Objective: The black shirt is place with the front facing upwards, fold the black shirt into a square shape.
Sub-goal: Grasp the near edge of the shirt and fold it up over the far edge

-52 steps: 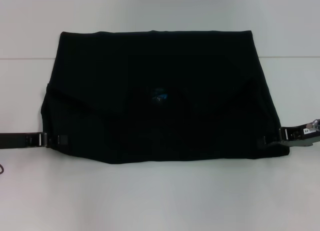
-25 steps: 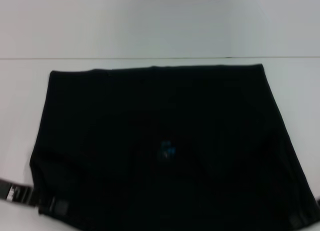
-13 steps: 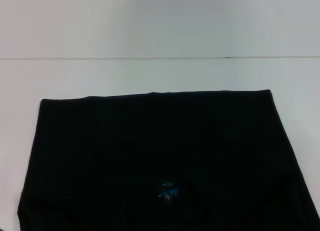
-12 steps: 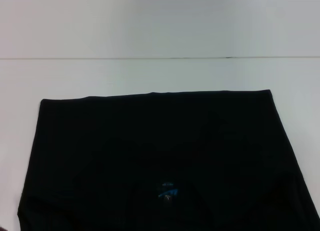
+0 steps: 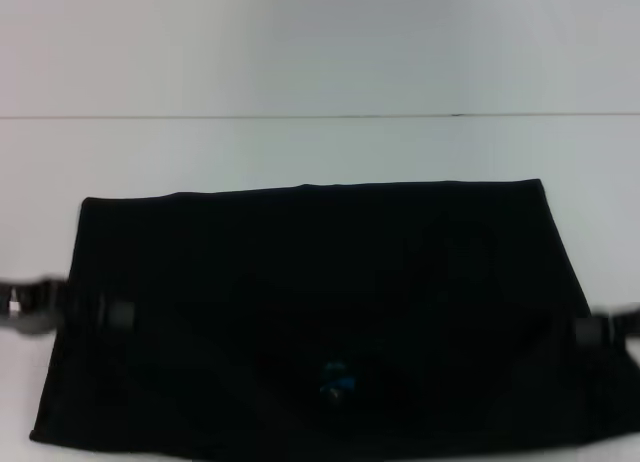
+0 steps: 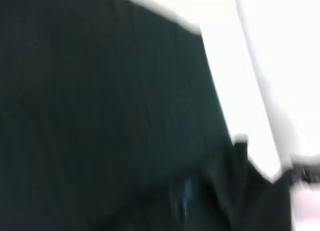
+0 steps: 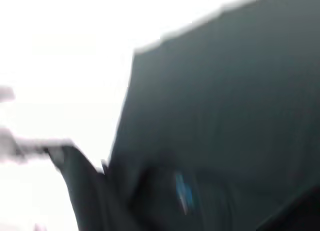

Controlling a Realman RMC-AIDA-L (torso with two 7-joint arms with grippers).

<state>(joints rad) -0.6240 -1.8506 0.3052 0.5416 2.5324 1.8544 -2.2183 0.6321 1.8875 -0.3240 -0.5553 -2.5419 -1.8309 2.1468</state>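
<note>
Black shirt [image 5: 320, 282] (blue neck label [image 5: 336, 382] unreadable) clamped by left gripper [image 5: 112, 312] and right gripper [image 5: 590, 330].

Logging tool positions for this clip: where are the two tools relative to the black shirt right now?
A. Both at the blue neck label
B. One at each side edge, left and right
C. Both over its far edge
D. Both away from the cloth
B: in the head view the left tool sits at the black shirt's left edge and the right tool at its right edge.

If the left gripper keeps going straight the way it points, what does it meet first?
The left gripper points inward across the black shirt, so it would likely meet more shirt fabric first, then the table top under it; depth is unclear.
</note>
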